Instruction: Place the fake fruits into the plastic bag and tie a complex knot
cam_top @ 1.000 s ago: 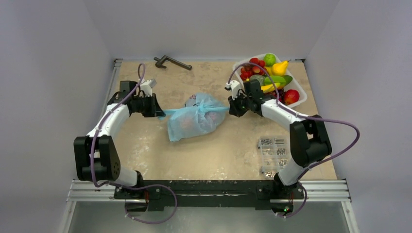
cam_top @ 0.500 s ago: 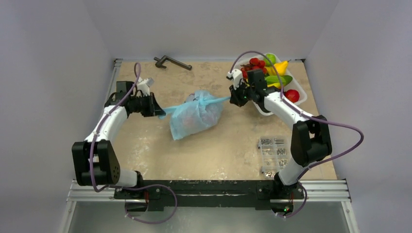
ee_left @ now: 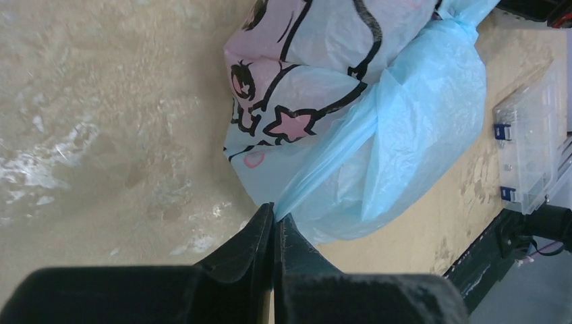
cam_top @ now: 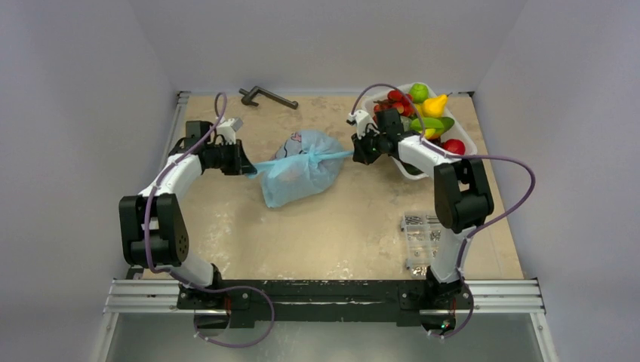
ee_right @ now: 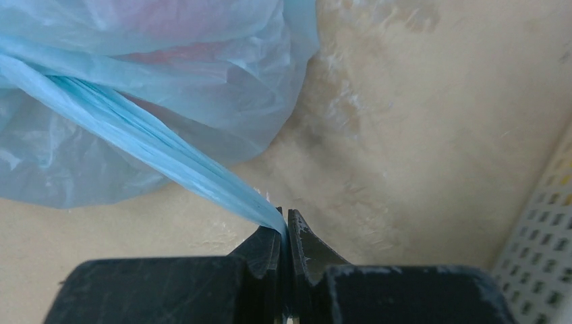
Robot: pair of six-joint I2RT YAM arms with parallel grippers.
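Note:
The light-blue plastic bag [cam_top: 302, 170] lies mid-table, bulging; reddish shapes show faintly through the film in the right wrist view. Its white patch printed in pink and dark [ee_left: 303, 74] faces the left wrist camera. My left gripper [cam_top: 247, 167] is shut on the bag's left handle, stretched taut [ee_left: 378, 155]. My right gripper [cam_top: 356, 154] is shut on the right handle, a twisted blue strand [ee_right: 155, 145]. More fake fruits [cam_top: 423, 113], yellow, green and red, fill the white tray [cam_top: 468, 154] at back right, behind the right gripper.
A clear box of metal screws [cam_top: 424, 240] sits near the right arm's base and shows in the left wrist view [ee_left: 529, 148]. A dark metal handle-shaped tool [cam_top: 266, 96] lies at the back edge. The tray's perforated wall [ee_right: 550, 260] is close to the right gripper.
Both grippers have moved toward the back of the table, still holding the handles. The bag has been dragged back with them and turned, its handles staying taut.

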